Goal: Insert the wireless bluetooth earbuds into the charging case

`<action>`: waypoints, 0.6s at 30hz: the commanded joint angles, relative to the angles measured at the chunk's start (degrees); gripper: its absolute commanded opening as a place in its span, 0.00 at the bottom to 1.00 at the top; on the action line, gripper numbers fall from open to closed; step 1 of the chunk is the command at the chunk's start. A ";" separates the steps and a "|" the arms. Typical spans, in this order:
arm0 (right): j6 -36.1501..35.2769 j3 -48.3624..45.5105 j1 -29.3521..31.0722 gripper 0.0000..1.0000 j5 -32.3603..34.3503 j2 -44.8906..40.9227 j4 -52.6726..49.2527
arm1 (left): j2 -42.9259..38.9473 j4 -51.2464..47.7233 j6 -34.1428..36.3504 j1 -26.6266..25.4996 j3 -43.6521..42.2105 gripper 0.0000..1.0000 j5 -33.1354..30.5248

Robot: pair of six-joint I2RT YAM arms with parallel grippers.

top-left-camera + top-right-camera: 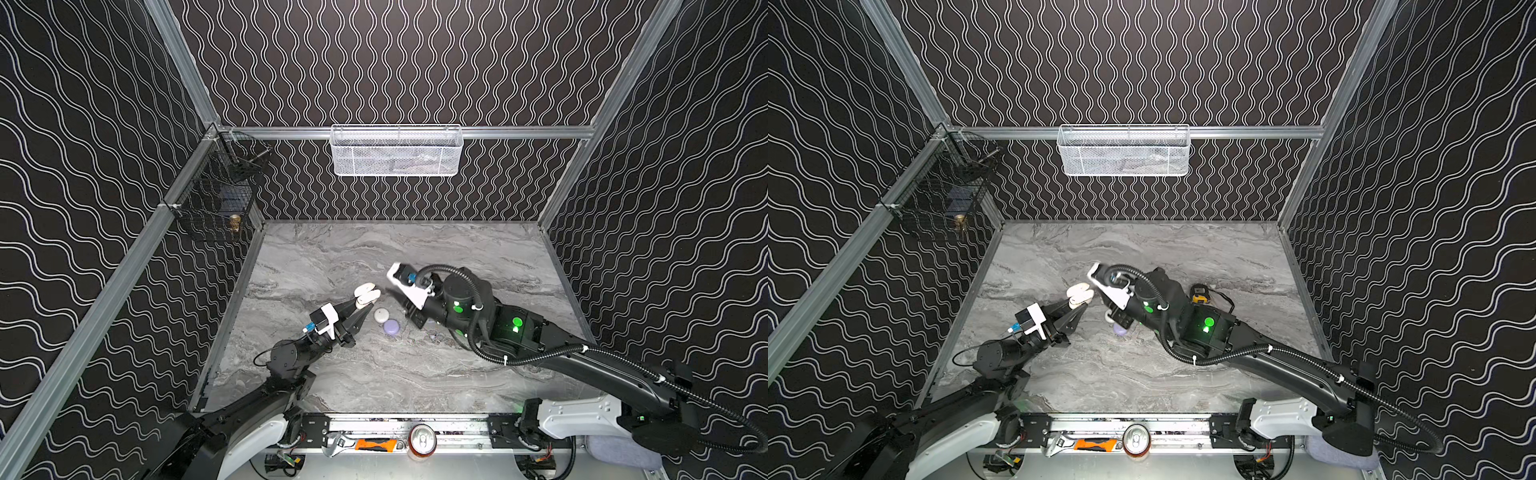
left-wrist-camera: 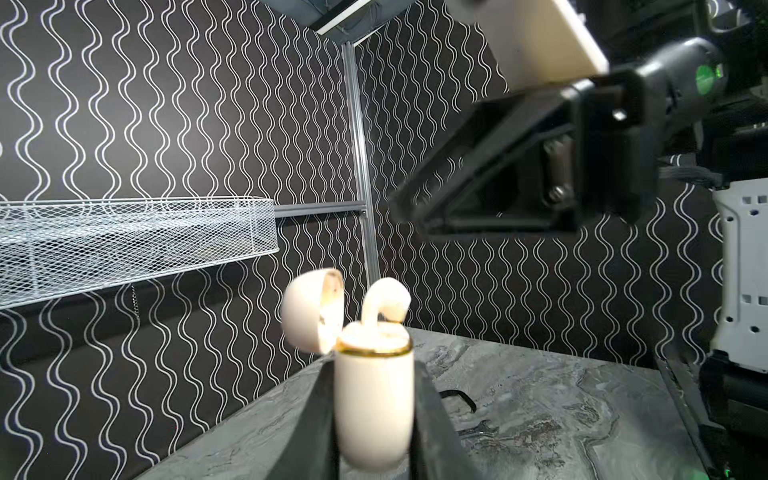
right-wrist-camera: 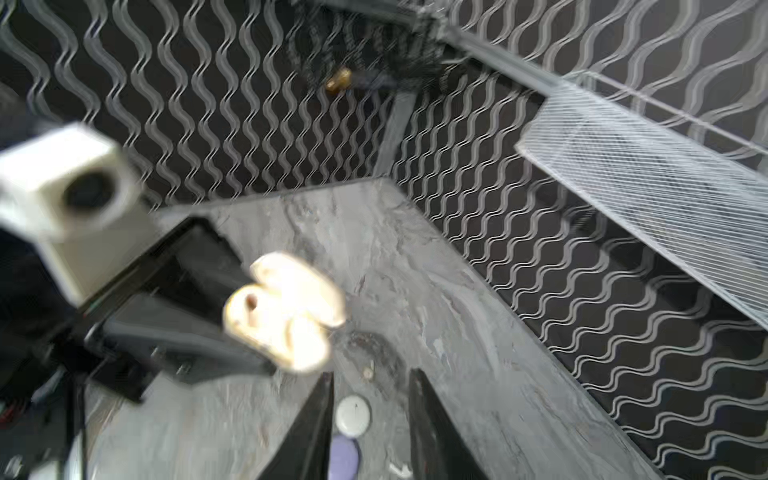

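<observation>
My left gripper (image 2: pixel 374 365) is shut on the body of a cream charging case (image 2: pixel 374 399), held upright above the table with its lid (image 2: pixel 311 309) swung open. One cream earbud (image 2: pixel 384 301) stands stem-down in the case's mouth, its head sticking out. Both top views show the case (image 1: pixel 368 295) (image 1: pixel 1079 294) at the left fingertips. My right gripper (image 3: pixel 372 374) hovers just beside the case (image 3: pixel 282 311), open, with nothing between its fingers. Below it on the table lie a tiny cream earbud (image 3: pixel 368 373) and a small white earbud (image 3: pixel 401 469).
A round white case (image 1: pixel 381 314) and a lilac case (image 1: pixel 391 327) lie on the marble table between the arms. A white mesh basket (image 1: pixel 397 151) hangs on the back wall and a black wire basket (image 1: pixel 220 195) on the left. A yellow tape measure (image 1: pixel 1200 293) sits behind the right arm.
</observation>
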 commanded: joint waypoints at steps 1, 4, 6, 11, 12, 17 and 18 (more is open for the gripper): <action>-15.15 -7.92 -0.18 0.31 -8.42 -3.88 0.29 | -0.77 -0.83 1.61 0.06 0.83 0.00 1.45; -20.35 -13.01 -0.20 0.30 -9.20 -6.82 3.03 | -2.27 -5.64 2.52 0.05 1.83 0.00 2.20; -21.34 -13.23 -0.42 0.34 -7.91 -7.18 3.57 | -2.43 -5.78 2.72 0.03 1.81 0.00 1.99; -21.86 -8.12 -1.20 0.36 -6.23 -3.83 2.43 | -0.52 -3.59 2.98 -0.04 1.87 0.00 3.51; -21.49 -6.71 -1.64 0.36 -6.52 -3.22 1.33 | -0.21 -3.40 3.01 -0.07 1.87 0.00 3.81; -23.23 -3.12 -3.66 0.37 -7.25 -3.70 -1.12 | 0.35 -3.36 4.26 -0.24 2.15 0.00 5.38; -23.87 -2.80 -3.76 0.37 -7.26 -4.03 -1.62 | 0.15 -4.08 4.66 -0.35 2.37 0.00 5.68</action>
